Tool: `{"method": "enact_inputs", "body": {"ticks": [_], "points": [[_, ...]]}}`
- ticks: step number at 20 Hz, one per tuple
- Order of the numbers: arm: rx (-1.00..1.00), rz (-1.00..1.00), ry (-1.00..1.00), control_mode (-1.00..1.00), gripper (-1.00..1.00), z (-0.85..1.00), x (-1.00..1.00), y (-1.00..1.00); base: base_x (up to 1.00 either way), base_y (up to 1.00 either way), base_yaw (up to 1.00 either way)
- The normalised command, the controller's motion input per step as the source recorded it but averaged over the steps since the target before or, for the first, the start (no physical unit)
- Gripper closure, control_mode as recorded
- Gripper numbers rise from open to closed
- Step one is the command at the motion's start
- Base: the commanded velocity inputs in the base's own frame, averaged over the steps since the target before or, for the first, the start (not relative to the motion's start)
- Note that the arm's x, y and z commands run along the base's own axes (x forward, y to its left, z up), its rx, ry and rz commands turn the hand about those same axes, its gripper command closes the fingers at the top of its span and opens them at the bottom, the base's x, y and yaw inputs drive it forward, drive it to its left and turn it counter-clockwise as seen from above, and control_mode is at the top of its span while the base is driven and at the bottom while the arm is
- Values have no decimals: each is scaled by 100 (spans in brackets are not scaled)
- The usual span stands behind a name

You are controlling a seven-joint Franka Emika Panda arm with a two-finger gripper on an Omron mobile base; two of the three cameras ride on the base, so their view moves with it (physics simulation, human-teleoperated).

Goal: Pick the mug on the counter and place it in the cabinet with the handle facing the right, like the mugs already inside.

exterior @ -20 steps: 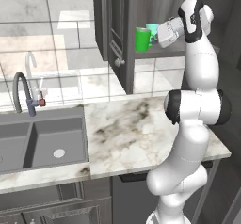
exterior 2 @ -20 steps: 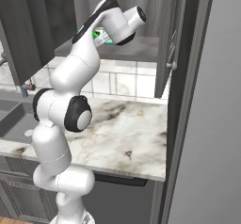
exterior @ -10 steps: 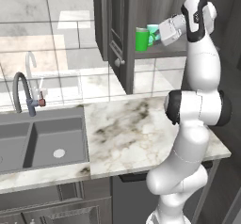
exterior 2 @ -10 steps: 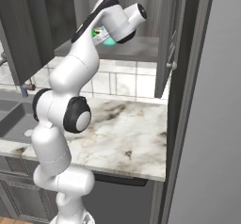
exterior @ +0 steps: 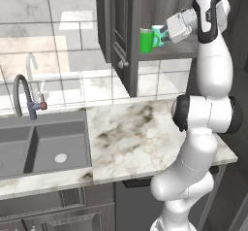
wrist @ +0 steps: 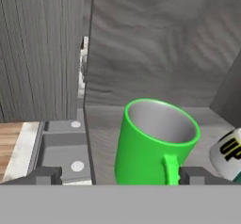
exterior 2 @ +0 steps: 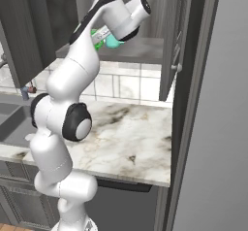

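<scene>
Arm raised to the cabinet shelf, gripper spread wide astride the mug

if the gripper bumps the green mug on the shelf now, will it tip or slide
The mug stands upright on a flat shelf, so it would probably slide rather than tip. Its glossy sides look slippery. The handle could catch a fingertip.
</scene>
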Motion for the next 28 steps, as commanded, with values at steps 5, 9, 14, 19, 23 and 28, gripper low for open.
{"method": "enact_inputs", "body": {"ticks": [5,9,14,19,23,28], "points": [[0,0,-2,-100,-100,-1,-40,0,0,0,0],[0,0,-3,-100,-100,-7,-50,0,0,0,0],[0,0,-4,-100,-100,0,-46,0,0,0,0],[0,0,-4,-100,-100,-1,-56,12,0,0,0],[0,0,-2,-100,-100,-16,-64,29,0,0,0],[0,0,-1,-100,-100,-27,-59,33,0,0,0]]}}
